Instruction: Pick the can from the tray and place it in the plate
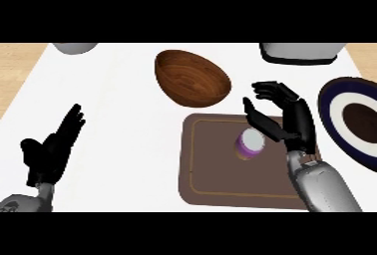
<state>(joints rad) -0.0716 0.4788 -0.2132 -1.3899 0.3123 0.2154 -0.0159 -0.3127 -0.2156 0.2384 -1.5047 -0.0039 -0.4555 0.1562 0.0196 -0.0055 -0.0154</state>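
Can (251,142), upright on tray (213,179); right hand (283,122) beside it, fingers spread, grasping nothing; left hand (52,147) resting open; risk: closing off-centre tips can before plate (335,117).

Purple can (250,143) with pale lid, standing upright on brown rectangular tray (221,184), toward its upper half. Tray lying flat on white counter, thin lighter line tracing its rim. Round plate (335,112) at three o'clock from can, well apart, dark blue rim, white ring, brown centre, partly cut by frame edge.
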